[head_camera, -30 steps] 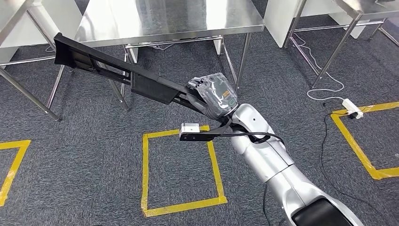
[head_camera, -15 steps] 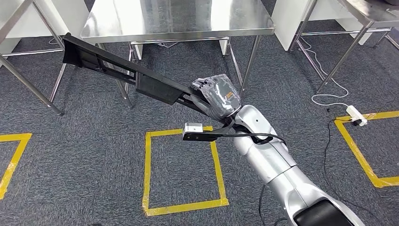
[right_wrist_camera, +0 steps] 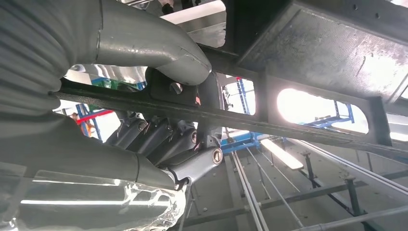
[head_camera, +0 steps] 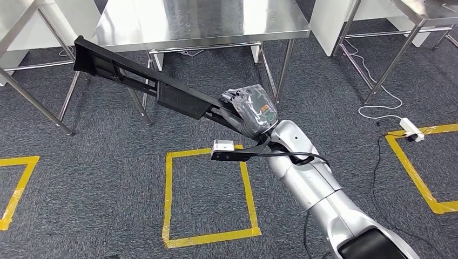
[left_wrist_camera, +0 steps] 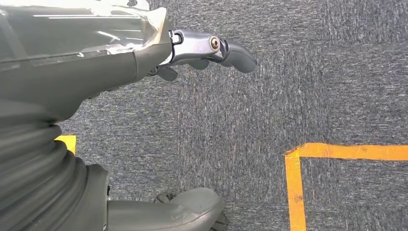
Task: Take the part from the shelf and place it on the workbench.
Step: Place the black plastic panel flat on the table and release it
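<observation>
Still near the workbench (head_camera: 194, 21), gripped part (head_camera: 146, 83).

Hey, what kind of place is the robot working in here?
Probably a workshop or robot test floor: steel workbenches on grey carpet, yellow tape squares marking spots, and a long black part held in the right hand.

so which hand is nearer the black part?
Right. The right hand grips the long black part at its near end. The left hand hangs over grey carpet, holding nothing.
</observation>
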